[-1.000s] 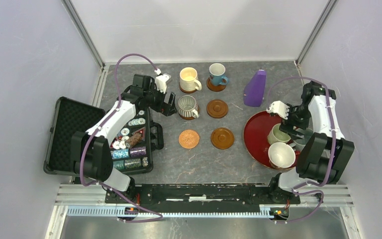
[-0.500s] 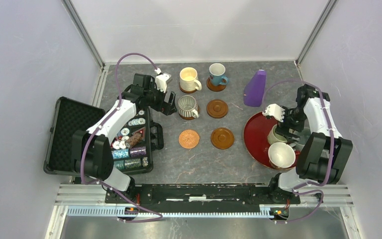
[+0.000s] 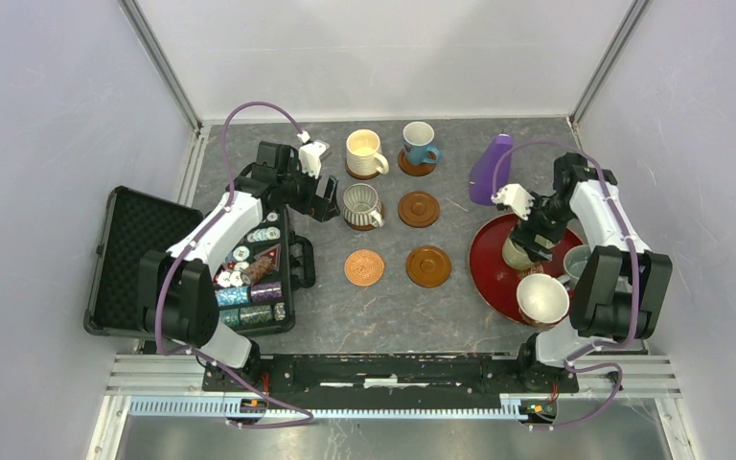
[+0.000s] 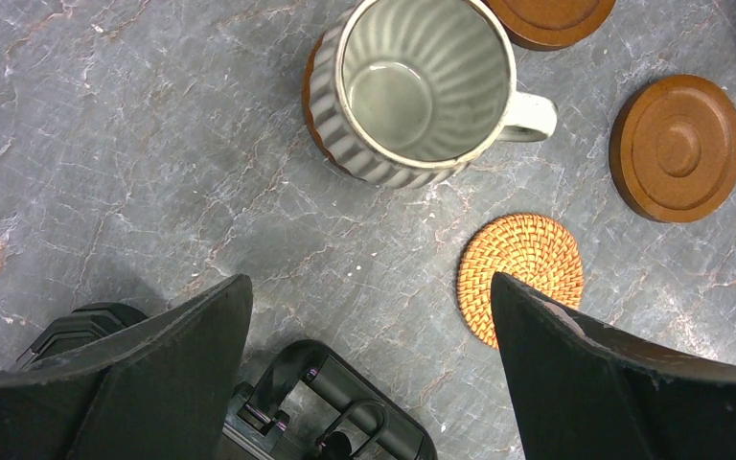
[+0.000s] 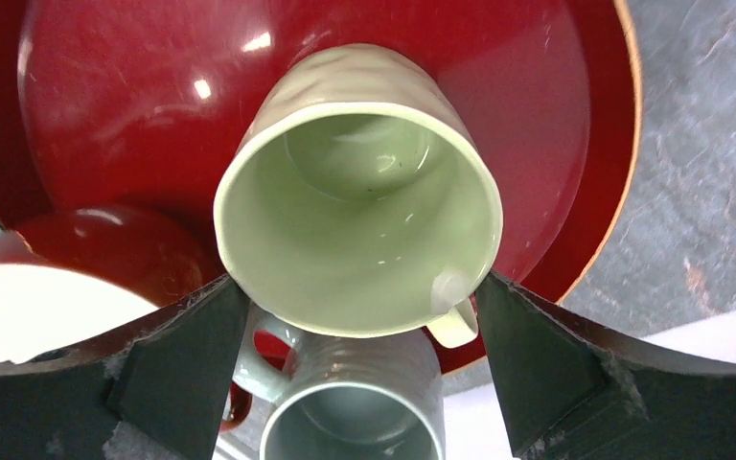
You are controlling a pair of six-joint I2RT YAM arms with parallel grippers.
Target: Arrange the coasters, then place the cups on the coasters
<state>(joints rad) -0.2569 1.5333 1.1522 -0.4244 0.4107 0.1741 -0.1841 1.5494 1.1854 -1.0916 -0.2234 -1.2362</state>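
- Cup in pale green (image 5: 355, 192) is in the red tray (image 5: 105, 96), just beside the grey-blue cup (image 5: 350, 422).
- Your right gripper (image 5: 359, 283) straddles its rim, jaws wide and close against both sides. Whether they press on it, you cannot tell.
- Your left gripper (image 4: 369, 287) hangs spread and empty near the grey striped cup (image 4: 422, 86).
- Expect glazed ceramic: stiff, slick, fairly heavy, and it will chip. Take it across the body, clear of the handle.
- A free coaster (image 3: 428, 266) waits left of the tray.
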